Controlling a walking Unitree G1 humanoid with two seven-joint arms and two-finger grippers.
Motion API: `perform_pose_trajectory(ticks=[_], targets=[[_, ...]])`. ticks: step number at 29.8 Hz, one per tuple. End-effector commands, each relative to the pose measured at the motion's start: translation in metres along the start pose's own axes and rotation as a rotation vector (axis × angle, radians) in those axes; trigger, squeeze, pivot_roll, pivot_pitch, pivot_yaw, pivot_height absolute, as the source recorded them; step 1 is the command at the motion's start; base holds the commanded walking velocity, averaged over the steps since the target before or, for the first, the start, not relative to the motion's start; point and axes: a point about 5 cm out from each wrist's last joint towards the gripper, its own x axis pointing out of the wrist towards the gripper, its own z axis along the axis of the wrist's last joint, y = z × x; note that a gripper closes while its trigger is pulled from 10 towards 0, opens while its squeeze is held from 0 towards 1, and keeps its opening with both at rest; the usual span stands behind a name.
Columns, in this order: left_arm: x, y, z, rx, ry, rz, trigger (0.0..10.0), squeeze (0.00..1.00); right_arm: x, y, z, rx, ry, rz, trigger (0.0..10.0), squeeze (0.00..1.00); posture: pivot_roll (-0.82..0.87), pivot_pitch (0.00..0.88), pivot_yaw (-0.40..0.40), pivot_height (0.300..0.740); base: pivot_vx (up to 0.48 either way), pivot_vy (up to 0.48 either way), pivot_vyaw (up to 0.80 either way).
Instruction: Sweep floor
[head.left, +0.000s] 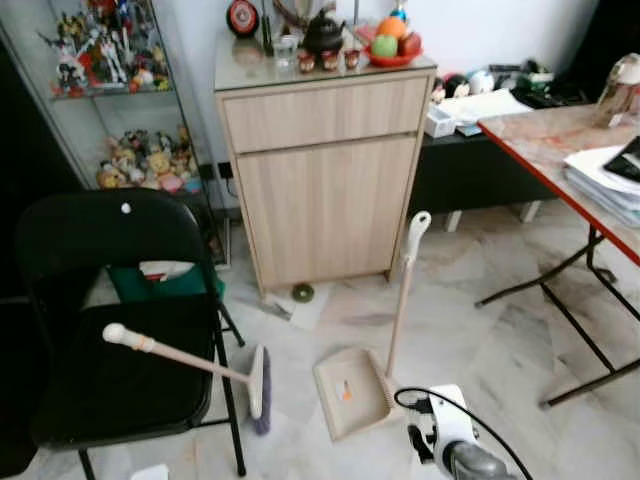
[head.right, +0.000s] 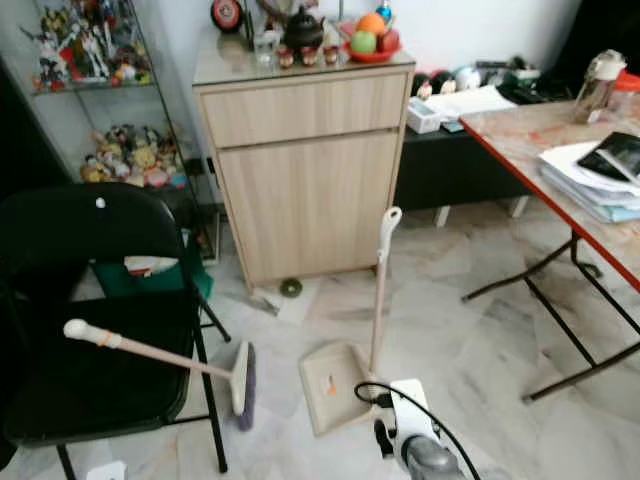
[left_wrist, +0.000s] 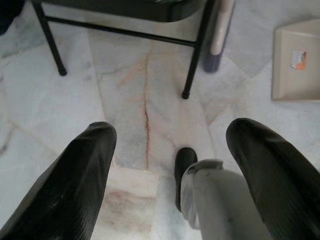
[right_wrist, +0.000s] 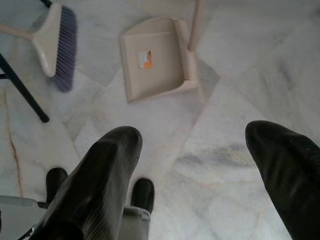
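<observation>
The beige long-handled broom (head.left: 190, 364) leans against the black folding chair (head.left: 110, 330), within reach; the beige upright dustpan (head.left: 352, 390) stands beside it. My left gripper (left_wrist: 170, 165) and right gripper (right_wrist: 192, 165) hang spread, empty.

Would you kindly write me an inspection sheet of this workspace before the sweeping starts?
Surface: marble floor, bare in the middle.
Job's things: broom leaning on the black folding chair, bristles on the floor; dustpan flat, its handle upright.
Clutter: paper scrap and small round object at the cabinet's foot.
Grippers: left gripper and right gripper open, empty, over the floor.
Cables: black cable looping by the right arm.
Surroundings: wooden cabinet, red-edged table, glass figurine case.
</observation>
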Motion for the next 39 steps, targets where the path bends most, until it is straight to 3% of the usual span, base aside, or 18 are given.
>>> perform_pose_trajectory(ticks=[1,12,30,39], targets=[[-0.0014,0.0022,-0.0045,0.014,0.022,0.001,10.0,0.00,0.0003,0.0054,-0.0007,0.003,-0.003,0.014,10.0,0.00,-0.22,0.000,0.028,0.740,0.000,0.304,0.00],[-0.0002,0.0039,-0.0025,0.011,0.028,0.008,10.0,0.00,0.0003,0.0061,-0.0014,0.007,-0.002,0.015,10.0,0.00,-0.21,0.000,0.028,0.740,0.000,0.405,0.00],[-0.0001,0.0063,0.0013,0.020,-0.005,-0.005,10.0,0.00,0.0003,0.0061,-0.0009,0.013,-0.003,0.013,10.0,0.00,-0.21,0.000,0.027,0.740,0.000,0.000,0.00],[0.0001,0.0034,0.0018,0.013,-0.012,-0.009,10.0,0.00,0.0004,0.0064,-0.0008,0.012,-0.003,0.014,10.0,0.00,-0.21,0.001,0.026,0.740,0.268,0.000,0.00]])
